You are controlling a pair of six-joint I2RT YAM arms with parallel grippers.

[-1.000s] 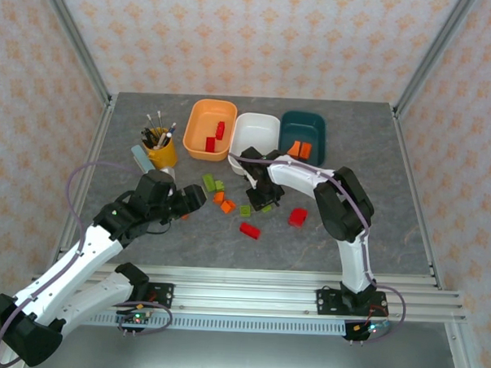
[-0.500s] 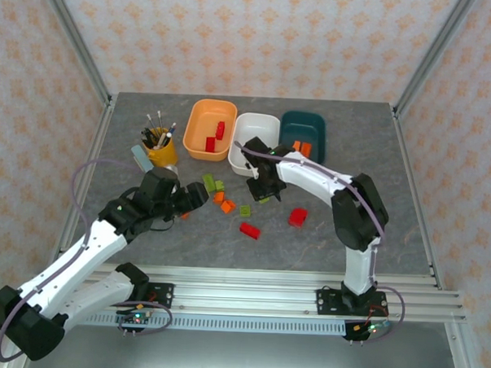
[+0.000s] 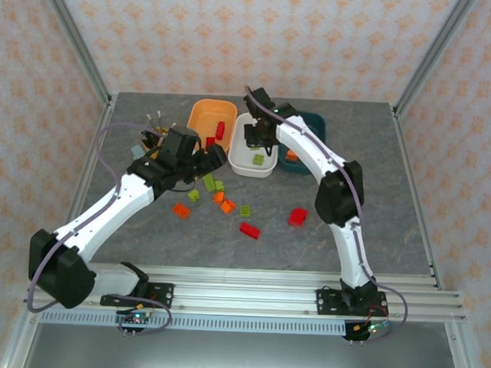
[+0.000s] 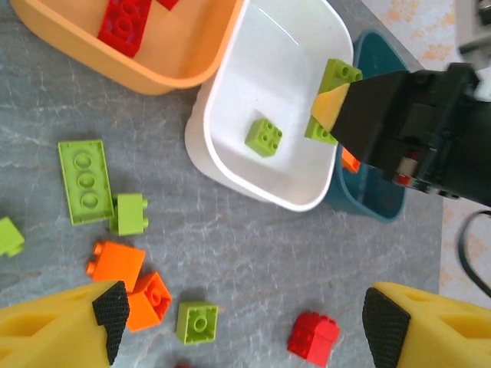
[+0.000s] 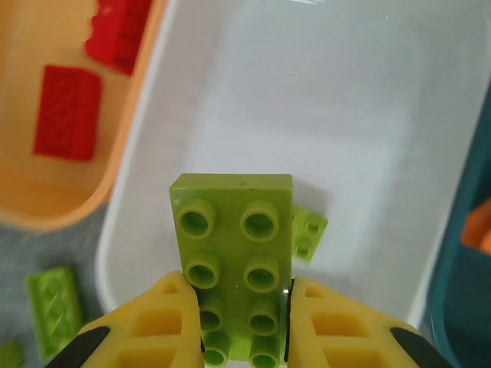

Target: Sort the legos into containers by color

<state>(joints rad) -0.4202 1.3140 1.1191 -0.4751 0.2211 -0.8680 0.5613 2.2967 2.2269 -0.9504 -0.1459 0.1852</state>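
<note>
The right gripper (image 5: 244, 307) is clamped on a long lime green brick (image 5: 230, 230), holding it above the white tub (image 5: 368, 92) and over a small lime green brick (image 5: 308, 234) that lies on the tub's floor. The left gripper (image 4: 244, 310) hangs with jaws spread wide and nothing between them, just off the white tub's near left corner, above loose legos (image 3: 227, 206) scattered on the grey table (image 3: 374, 222). The orange tub (image 3: 201, 125), holding red bricks (image 3: 215, 136), sits just left of the white tub, and the dark teal tub (image 3: 313, 123) just right of it.
</note>
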